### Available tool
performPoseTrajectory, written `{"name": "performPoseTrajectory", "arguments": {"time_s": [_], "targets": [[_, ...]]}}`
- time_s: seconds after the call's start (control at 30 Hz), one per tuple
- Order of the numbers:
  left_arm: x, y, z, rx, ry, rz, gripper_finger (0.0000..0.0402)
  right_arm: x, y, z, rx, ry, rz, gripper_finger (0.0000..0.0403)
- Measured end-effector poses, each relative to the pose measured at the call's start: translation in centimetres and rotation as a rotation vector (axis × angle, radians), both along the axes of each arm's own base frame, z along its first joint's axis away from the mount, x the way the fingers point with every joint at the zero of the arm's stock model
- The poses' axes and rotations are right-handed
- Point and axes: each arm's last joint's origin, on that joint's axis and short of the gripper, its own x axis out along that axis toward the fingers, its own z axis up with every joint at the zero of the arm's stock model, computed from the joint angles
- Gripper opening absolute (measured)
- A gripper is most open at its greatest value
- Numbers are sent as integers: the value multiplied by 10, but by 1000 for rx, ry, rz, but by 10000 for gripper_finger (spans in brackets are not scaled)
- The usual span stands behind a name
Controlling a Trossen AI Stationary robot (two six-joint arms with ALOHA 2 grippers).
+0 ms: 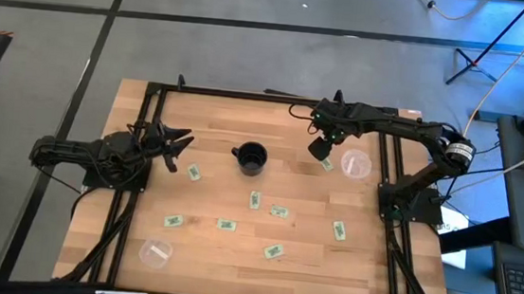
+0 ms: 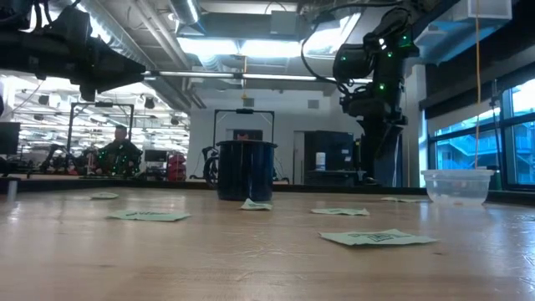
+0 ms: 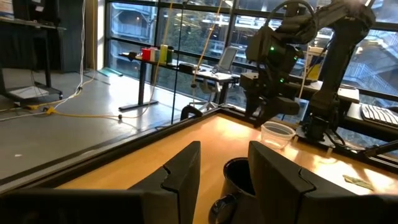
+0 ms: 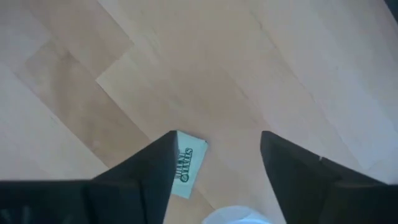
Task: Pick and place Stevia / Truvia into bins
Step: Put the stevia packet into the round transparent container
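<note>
Green-and-white packets (image 1: 254, 201) lie scattered across the wooden counter (image 1: 205, 256) around a black cup (image 1: 251, 157); the right gripper (image 1: 322, 148), released, hovers beside one bin (image 1: 356, 163); the left gripper (image 1: 178, 149) waits spread near the counter's edge.

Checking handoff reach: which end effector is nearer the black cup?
Right, narrowly. The right end effector hangs open just right of the cup, above a packet; the left end effector is open, slightly farther off on its left.
</note>
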Motion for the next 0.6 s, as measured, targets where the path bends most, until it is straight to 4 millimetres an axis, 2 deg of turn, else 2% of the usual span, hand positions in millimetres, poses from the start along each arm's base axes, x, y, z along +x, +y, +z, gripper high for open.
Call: {"name": "performPoseTrajectory", "arguments": {"time_s": [0.27, 0.6], "targets": [[0, 0, 0, 0, 0, 0, 130, 0, 4, 0, 24, -6, -92, 245], [0, 0, 0, 0, 0, 1, 130, -2, 5, -1, 27, 31, -8, 213]]}}
